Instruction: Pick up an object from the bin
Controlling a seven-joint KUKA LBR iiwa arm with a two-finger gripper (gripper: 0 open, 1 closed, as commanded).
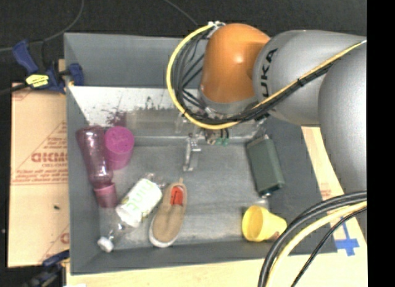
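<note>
My gripper hangs below the orange wrist cover over the bare middle of the bin floor, towards the back wall. Nothing shows in its grasp. Nearest to it, towards the front, lies a tan slip-on shoe with a red insole, heel pointing at the gripper. A crumpled white and green bottle lies left of the shoe. To the right of the gripper a dark green rectangular block lies on the floor.
Along the left wall are a translucent purple bottle, lying with its purple cap on, and a magenta cup. A yellow cup lies on its side at the front right. A clear piece with a white cap sits front left.
</note>
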